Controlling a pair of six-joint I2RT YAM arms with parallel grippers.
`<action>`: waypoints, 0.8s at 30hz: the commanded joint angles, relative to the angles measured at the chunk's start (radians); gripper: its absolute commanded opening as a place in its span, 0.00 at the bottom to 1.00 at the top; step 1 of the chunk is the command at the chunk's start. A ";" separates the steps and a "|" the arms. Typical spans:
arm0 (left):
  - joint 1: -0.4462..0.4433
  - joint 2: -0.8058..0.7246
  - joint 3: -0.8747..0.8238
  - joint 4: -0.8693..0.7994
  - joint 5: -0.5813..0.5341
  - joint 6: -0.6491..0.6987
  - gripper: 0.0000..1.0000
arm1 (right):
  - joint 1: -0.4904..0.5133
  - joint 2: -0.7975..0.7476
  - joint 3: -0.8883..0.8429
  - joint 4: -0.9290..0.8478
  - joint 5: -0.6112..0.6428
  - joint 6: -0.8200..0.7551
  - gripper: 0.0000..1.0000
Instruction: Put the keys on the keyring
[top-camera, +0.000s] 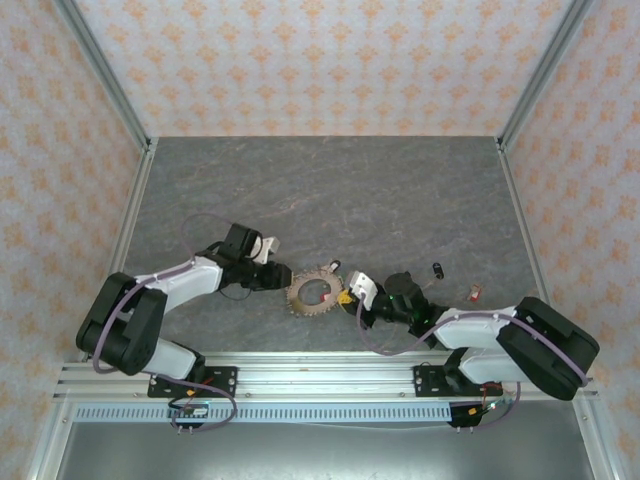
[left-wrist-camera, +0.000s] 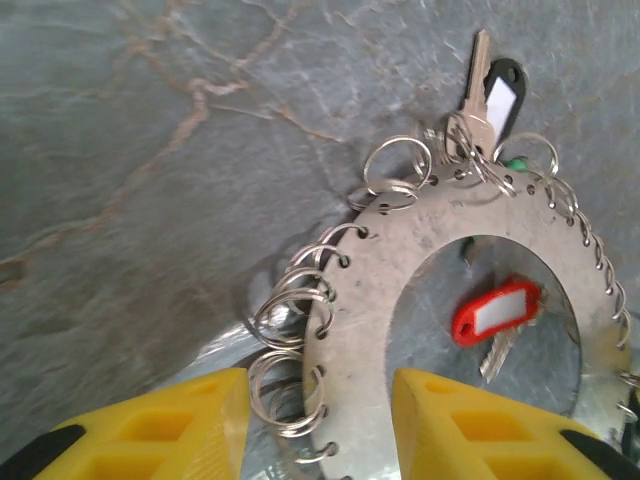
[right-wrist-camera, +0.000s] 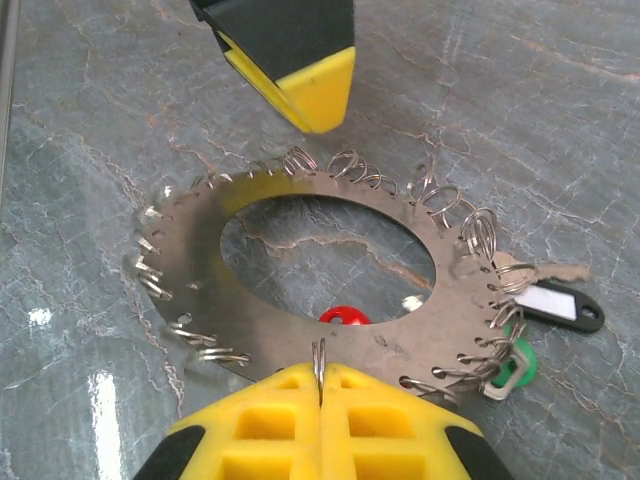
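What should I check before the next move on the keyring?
1. Right tool shut on a split ring at the keyring rim: ok.
2. Left tool gripping the keyring: not ok; open, rim not between its fingers.
3. Black-tagged key on the keyring: ok.
4. Red-tagged key attached: cannot tell; it lies in the hole.
5. Other keys threaded: not ok; small black key and small red key lie loose.

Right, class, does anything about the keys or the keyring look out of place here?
The red-tagged key lies in the central hole of the keyring, whereas the black-tagged key and green-tagged key sit outside its rim by the wire loops. Whether it is hooked on, I cannot tell.
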 joint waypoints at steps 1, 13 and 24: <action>-0.003 -0.133 -0.049 0.110 -0.080 -0.036 0.42 | 0.006 0.001 0.031 0.098 -0.027 0.014 0.00; -0.038 -0.698 -0.315 0.544 -0.266 0.083 0.71 | -0.182 0.020 0.165 0.023 -0.427 -0.040 0.00; -0.164 -0.556 -0.265 0.564 -0.061 0.442 0.45 | -0.236 0.063 0.364 -0.332 -0.576 -0.341 0.00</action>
